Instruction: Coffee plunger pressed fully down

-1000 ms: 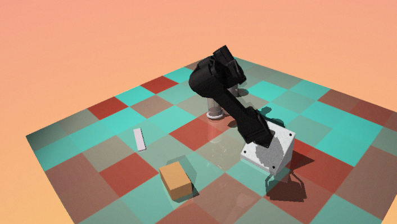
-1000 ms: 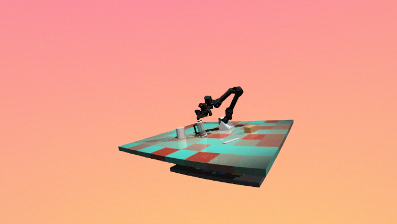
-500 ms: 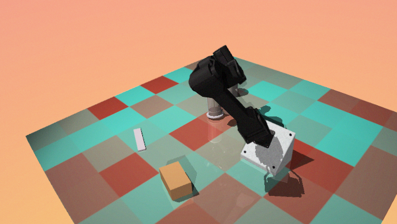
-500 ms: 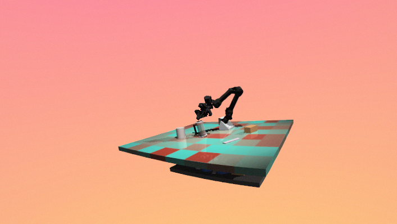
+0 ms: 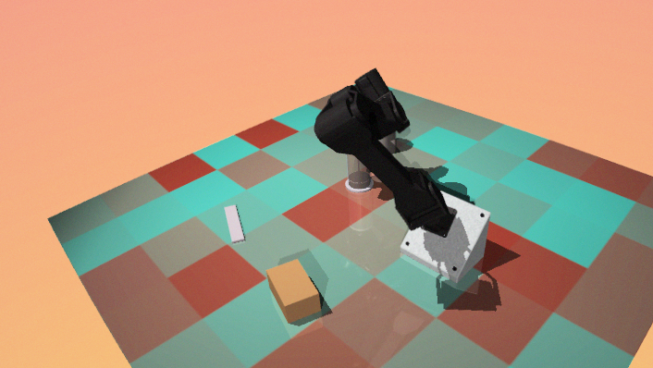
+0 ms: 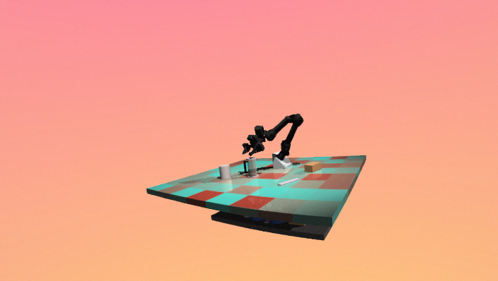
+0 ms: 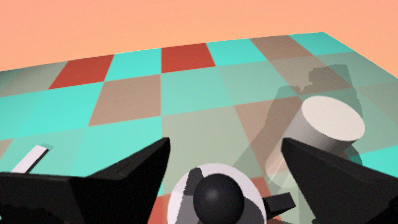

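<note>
The coffee press point(image 5: 359, 179) point(image 6: 251, 167) is a clear glass cylinder standing upright on the checkered table. In the wrist view its black plunger knob point(image 7: 218, 197) stands raised above the white lid. My gripper point(image 7: 225, 143) point(image 6: 249, 150) is open, with its fingers spread wide on either side of the knob and not touching it. It hangs a little above the press. In the top view the arm hides the fingers and the top of the press.
A white cylinder point(image 7: 330, 122) point(image 6: 224, 171) stands close beyond the press. A flat white strip point(image 5: 234, 224) point(image 6: 289, 181) point(image 7: 30, 159) and an orange box point(image 5: 293, 288) point(image 6: 312, 166) lie farther off. The arm's white base block point(image 5: 467, 231) point(image 6: 280, 163) stands beside the press.
</note>
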